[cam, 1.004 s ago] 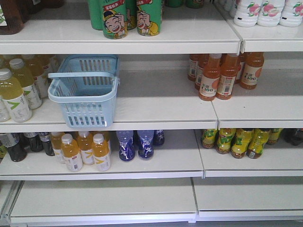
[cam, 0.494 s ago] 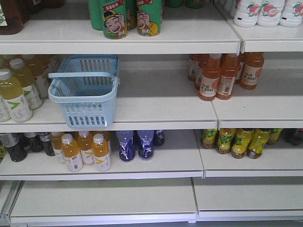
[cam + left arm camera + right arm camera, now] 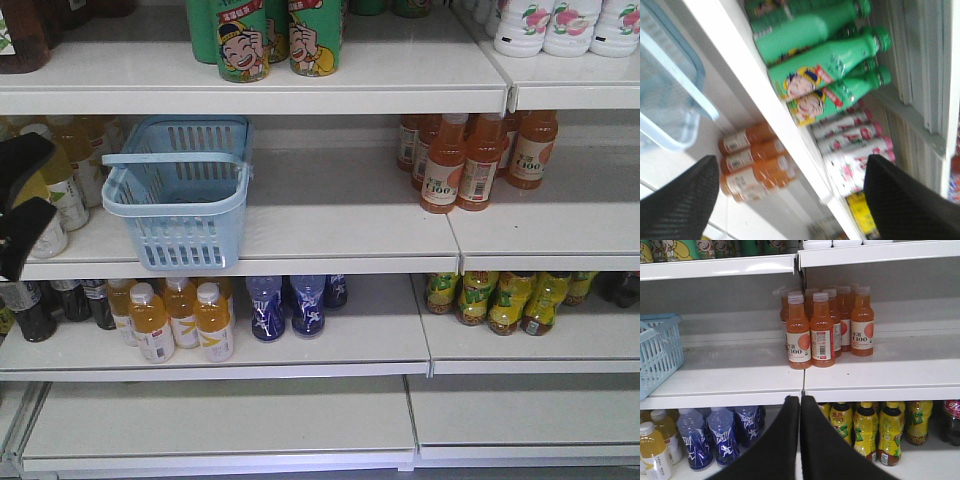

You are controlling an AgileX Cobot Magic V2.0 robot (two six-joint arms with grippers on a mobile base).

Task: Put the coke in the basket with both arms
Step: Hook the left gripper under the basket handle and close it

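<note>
And here comes the left hand point(image 3: 45, 182), sliding into the front view from the frame edge, left of the basket point(image 3: 176, 206). A second ago that spot showed only the pale yellow bottles point(image 3: 70, 195). Its fingers are spread wide with nothing between them. The wrist view agrees, with the two pads far apart at the bottom corners and the green bottles point(image 3: 825, 55) beyond.

The right hand point(image 3: 800, 440) is pressed together, empty, and sits right of the basket facing the orange bottles point(image 3: 822, 325). The coke? Still on the shelf, at the far right of the right wrist view, so I judge the task has barely opened: the bottle is yet to be gripped.

The basket stands empty on the bench point(image 3: 340, 215), its front right at the bench lip and the handle bar lying across its mouth. For room, there is wide bare bench right of the basket up to the orange bottles. Left of the basket it is tight, with the yellow bottles just beside the spread fingers and easily knocked.
</note>
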